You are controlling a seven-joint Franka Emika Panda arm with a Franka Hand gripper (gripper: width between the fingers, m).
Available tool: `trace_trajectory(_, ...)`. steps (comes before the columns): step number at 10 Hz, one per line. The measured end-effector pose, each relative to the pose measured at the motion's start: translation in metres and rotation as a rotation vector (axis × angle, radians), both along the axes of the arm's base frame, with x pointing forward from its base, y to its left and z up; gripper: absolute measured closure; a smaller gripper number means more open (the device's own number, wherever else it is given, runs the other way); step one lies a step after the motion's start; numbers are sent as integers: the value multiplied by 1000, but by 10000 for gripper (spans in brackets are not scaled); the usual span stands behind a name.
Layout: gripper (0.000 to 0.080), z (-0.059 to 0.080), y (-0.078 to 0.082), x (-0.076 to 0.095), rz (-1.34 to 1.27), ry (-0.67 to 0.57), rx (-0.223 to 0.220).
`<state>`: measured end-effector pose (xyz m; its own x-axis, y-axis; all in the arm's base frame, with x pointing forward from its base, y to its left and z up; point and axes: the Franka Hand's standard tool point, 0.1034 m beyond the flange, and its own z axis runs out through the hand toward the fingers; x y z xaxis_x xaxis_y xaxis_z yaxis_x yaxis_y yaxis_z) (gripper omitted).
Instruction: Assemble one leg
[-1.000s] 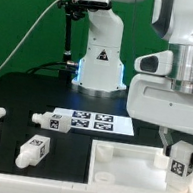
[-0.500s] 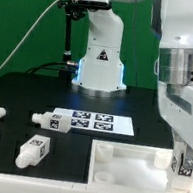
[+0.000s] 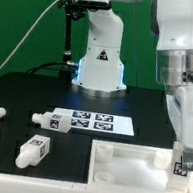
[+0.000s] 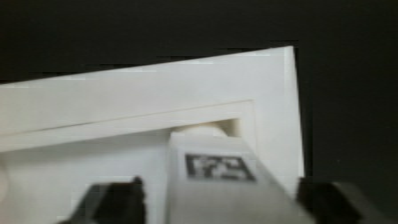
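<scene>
The hand is open around one leg standing upright in the white tabletop's corner; seating it fully seems to remain. Three spare legs lie on the bench.

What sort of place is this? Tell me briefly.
Likely a robotics lab test bench: a black table, the marker board with its tags, a green backdrop, and tagged white legs laid out for assembly.

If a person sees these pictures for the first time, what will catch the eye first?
First comes the gripper at the exterior view's right, open around a leg standing in a corner of the white tabletop. Next are three loose legs on the black table at that view's left, and the marker board in the middle.
</scene>
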<state>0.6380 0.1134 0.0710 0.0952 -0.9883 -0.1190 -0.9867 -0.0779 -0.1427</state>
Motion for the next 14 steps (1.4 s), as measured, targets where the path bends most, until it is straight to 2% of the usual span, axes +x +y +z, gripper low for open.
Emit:
trace_trajectory(1,241,1,-1,1,235,-24,-43)
trace_trajectory(2,170,1,0,0,430,-41,-76)
trace_trajectory(6,151,0,-2,0,730,-72,-122)
trace_trajectory(7,151,1,-3,1,965,-78,-183)
trace_trajectory(8,151,0,-2,3,1081,-77,-216)
trace_trajectory(9,236,0,-4,3,1076,-76,-216)
trace_trajectory(10,371,-1,-4,3,1035,-72,-211)
trace_trajectory(11,371,-1,-4,3,1021,-70,-210)
trace_trajectory(12,518,-1,-4,3,976,-66,-204)
trace_trajectory(14,517,-1,-5,3,845,-55,-189)
